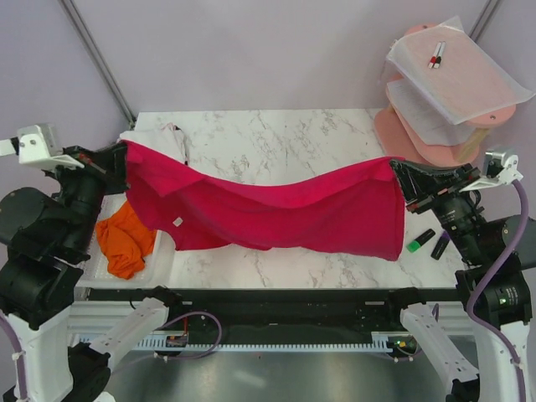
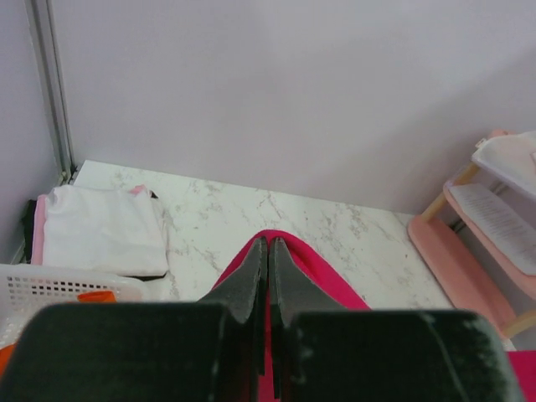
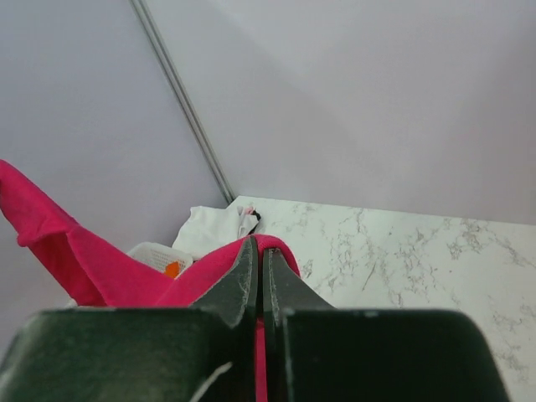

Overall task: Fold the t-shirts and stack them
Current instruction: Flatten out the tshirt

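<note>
Top cam: high, rear, looks down on table [image 1: 276, 138]. Wrist cams: close, along fingers [image 2: 247, 285], facing wall [image 2: 293, 84]; all share crimson t-shirt [image 1: 285, 213].

Three t-shirts [image 1: 276, 213] [image 1: 155, 138] [image 1: 124, 239], one basket [image 2: 50, 289], four markers [image 1: 416, 244] [image 1: 439, 244], one pink rack [image 1: 419, 138].

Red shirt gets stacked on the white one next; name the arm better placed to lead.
Left, probably: the left pincer grips the red t-shirt right beside the folded white t-shirt, while the right pincer holds the opposite edge across the table.
</note>
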`<state>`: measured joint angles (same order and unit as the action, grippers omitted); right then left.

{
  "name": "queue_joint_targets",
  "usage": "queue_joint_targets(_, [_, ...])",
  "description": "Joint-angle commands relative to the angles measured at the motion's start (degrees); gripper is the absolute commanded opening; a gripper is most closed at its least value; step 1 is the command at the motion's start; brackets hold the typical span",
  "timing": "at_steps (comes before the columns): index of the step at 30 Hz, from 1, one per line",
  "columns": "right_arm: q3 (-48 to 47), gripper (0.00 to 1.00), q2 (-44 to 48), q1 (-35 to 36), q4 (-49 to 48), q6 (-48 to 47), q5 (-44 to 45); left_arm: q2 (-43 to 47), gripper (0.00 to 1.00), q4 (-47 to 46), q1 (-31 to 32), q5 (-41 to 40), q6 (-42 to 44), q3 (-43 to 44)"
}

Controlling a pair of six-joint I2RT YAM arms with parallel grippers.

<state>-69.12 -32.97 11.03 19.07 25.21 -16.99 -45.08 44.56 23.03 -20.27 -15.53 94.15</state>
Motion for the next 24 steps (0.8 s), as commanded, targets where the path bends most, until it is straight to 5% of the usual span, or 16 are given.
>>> queue_joint_targets(1, [-2.7,0.00,-1.6,0.0,1.6,-0.3,1.6,-7.0,0.02,2.6,0.3,2.1,1.6,9.3])
queue_joint_targets(14, [5.6,0.00,-19.8,0.0,-8.5,-2.7,11.7,-43.2,0.02,4.9,-0.1,0.2,5.8,28.6])
queue_joint_targets(24, [0.0,0.00,-61.4,-0.7,-18.0,-2.3,16.6,-72.1,0.02,2.5,-6.5,4.1,3.0,33.8])
